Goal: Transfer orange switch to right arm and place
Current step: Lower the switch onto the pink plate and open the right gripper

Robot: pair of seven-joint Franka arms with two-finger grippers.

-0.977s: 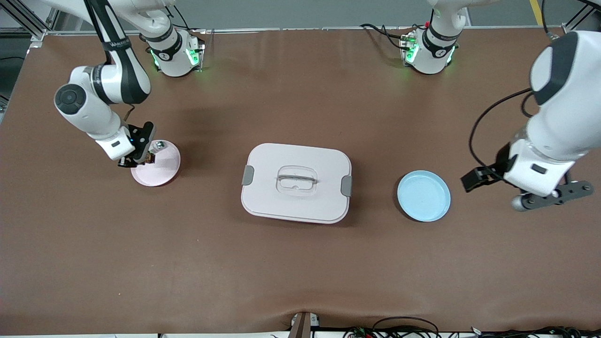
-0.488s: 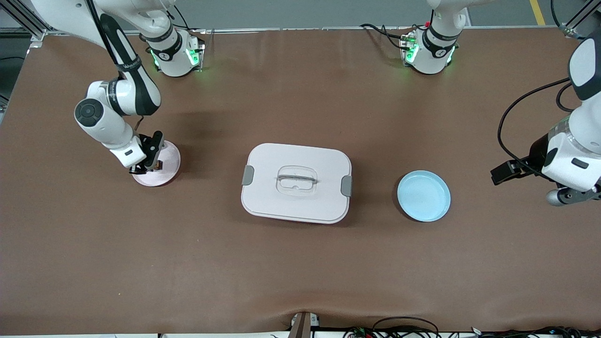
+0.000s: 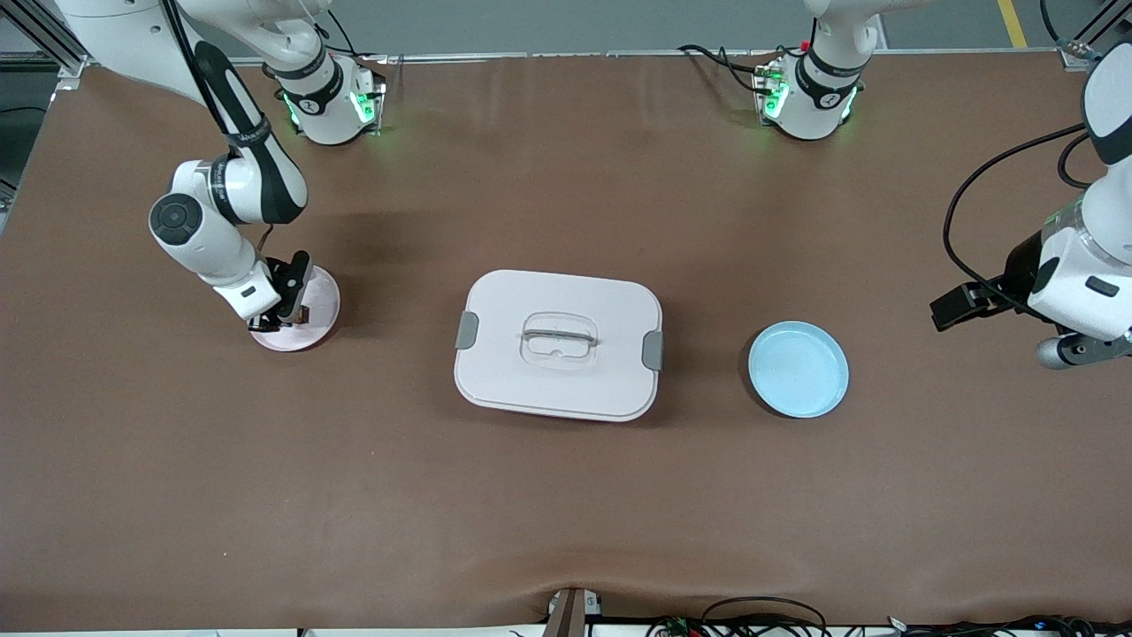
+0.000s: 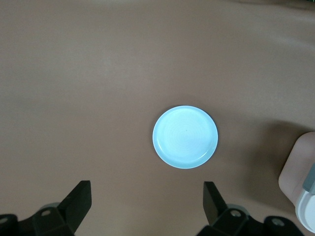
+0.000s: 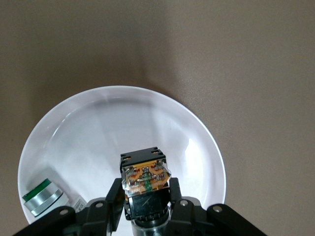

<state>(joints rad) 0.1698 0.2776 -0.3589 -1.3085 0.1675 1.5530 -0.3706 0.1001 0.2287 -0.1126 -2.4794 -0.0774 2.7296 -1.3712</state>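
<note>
Reaching down from its base at the top of the front view, the right arm [image 3: 225, 190] folds at the elbow and points its wrist steeply at the pink plate [image 3: 320, 303] near its own end of the table. The right gripper [image 3: 287, 311] sits low over that plate, and its fingers [image 5: 114, 199] are pressed together on the orange switch [image 5: 144, 173], a small black block with an orange band and exposed contacts on top. In the right wrist view the switch is over the middle of the plate's white-looking floor; whether it touches the plate cannot be told. A small green-and-silver part [image 5: 43, 197] lies on the plate by its rim, apart from the switch.

The left arm [image 3: 1083, 257] waits raised at its own end of the table, wrist turned downward. The left gripper [image 4: 146, 202] hangs with its fingers [image 4: 78, 199] spread wide apart and nothing between them, over bare brown table [image 3: 566, 495] beside the blue plate [image 3: 798, 369].

A pale rectangular container [image 3: 558, 343] with grey side latches and a clear handle in its lid sits on the table between the two plates.
</note>
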